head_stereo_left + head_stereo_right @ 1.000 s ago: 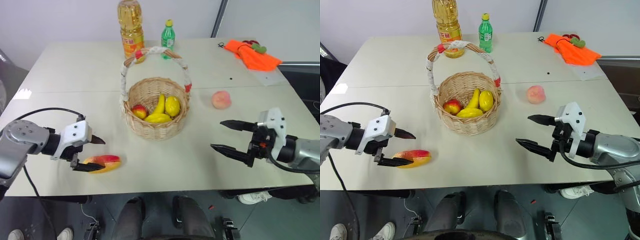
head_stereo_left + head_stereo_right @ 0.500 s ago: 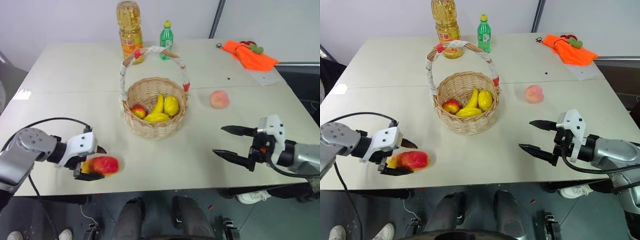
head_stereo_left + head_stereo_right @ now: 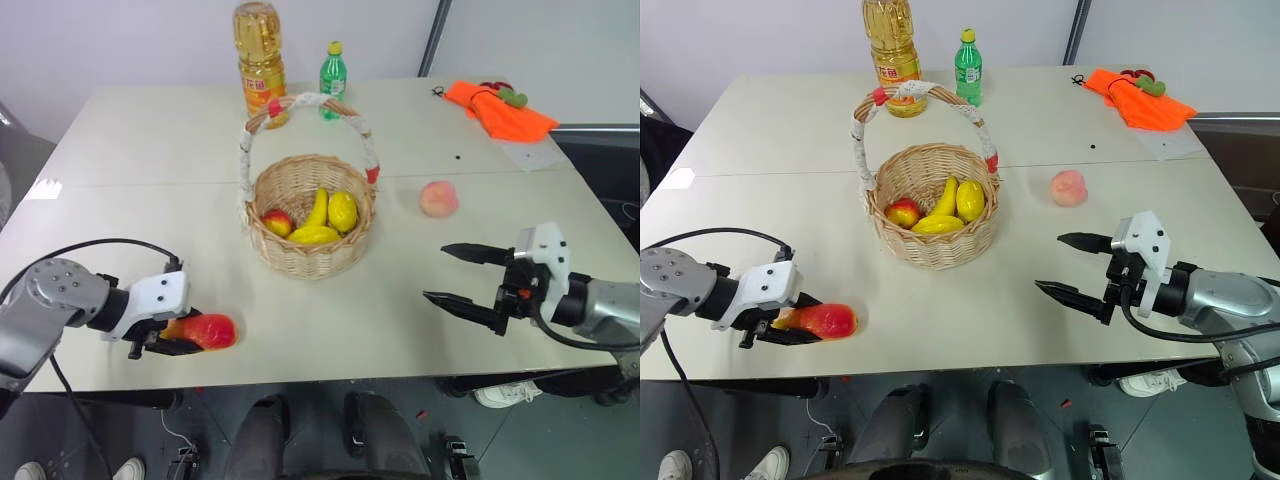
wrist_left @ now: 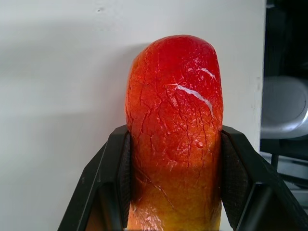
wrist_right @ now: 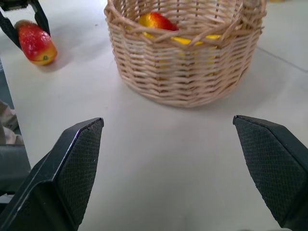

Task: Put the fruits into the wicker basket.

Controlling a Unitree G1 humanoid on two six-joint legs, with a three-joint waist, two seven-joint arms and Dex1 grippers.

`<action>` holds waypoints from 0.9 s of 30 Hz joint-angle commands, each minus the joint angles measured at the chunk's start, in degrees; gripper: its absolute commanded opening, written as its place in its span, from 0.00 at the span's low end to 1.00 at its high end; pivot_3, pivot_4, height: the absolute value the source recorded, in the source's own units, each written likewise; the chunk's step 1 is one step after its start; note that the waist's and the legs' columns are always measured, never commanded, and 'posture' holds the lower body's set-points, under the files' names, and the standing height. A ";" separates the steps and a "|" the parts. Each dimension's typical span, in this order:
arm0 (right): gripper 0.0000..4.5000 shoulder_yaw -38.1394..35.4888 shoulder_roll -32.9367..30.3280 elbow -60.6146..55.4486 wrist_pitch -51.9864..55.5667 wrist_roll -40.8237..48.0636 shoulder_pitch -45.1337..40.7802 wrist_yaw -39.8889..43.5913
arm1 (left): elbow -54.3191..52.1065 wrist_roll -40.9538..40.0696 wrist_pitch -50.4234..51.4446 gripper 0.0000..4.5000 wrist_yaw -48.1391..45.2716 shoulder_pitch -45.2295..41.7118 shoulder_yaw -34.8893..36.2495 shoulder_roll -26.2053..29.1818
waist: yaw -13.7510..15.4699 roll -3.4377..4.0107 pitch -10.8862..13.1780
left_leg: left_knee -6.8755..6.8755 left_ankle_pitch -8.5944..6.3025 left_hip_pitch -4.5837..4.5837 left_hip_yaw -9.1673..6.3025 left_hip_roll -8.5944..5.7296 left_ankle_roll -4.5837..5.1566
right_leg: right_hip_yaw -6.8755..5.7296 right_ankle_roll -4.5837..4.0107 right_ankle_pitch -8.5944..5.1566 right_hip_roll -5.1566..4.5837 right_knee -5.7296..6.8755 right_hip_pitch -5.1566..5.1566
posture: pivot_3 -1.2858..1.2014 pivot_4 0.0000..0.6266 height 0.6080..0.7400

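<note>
Your left gripper [image 3: 170, 338] is clamped on the mango [image 3: 205, 331] at the table edge, well short of the wicker basket [image 3: 312, 215], right gripper [image 3: 468, 284] spread empty, so watch the rounded skin squirting out mid-lift.

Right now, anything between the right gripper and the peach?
Nothing: bare table between the open right gripper and the peach, in the right eye view.

Red-orange mango [image 4: 173, 130] (yellowing base), tan basket [image 3: 310, 255]
</note>
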 commanded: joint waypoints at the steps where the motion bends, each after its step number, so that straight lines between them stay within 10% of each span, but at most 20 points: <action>1: 1.00 -4.14 -0.92 -2.07 0.77 2.71 -0.23 0.17 | -1.59 -11.36 7.16 0.42 2.26 -3.57 10.29 -3.33 | 0.05 0.00 0.00 | 0.01 0.00 -0.01 0.00 0.00 0.00 | 0.00 0.01 0.01 0.00 0.00 0.00 | 0.52 0.24 1.00; 8: 1.00 -6.10 -1.32 -2.46 2.52 4.49 -1.59 -0.84 | -7.48 -27.48 21.77 0.42 23.43 -21.62 16.75 -18.74 | 0.48 -0.07 -0.02 | 0.25 0.00 0.03 -0.11 -0.08 0.00 | -0.03 0.53 0.29 -0.02 0.01 0.27 | 0.52 0.24 1.00; 20: 1.00 -4.67 -0.49 -2.79 3.20 3.99 -3.67 -3.66 | -2.75 -7.85 15.35 0.42 42.39 -30.20 -3.37 -39.26 | 0.02 -0.09 -0.03 | 0.34 0.00 0.15 -0.16 -0.16 0.01 | 0.02 0.54 0.46 0.05 0.04 0.41 | 0.52 0.24 1.00; 25: 1.00 -2.96 1.34 -1.43 3.29 1.79 -4.56 -7.98 | -2.62 -8.14 15.03 0.97 39.82 -29.83 -2.60 -39.01 | 0.06 -0.09 -0.03 | 0.36 0.00 0.13 -0.17 -0.16 0.01 | 0.02 0.54 0.46 0.05 0.04 0.41 | 0.52 0.24 1.00; 27: 1.00 0.39 2.98 1.60 1.27 -3.49 -7.08 -12.07 | -3.50 -9.68 13.76 0.99 38.43 -28.97 -0.49 -38.92 | -0.10 -0.08 -0.03 | 0.36 0.00 0.15 -0.17 -0.16 0.01 | 0.01 0.53 0.46 0.05 0.04 0.42 | 0.52 0.24 1.00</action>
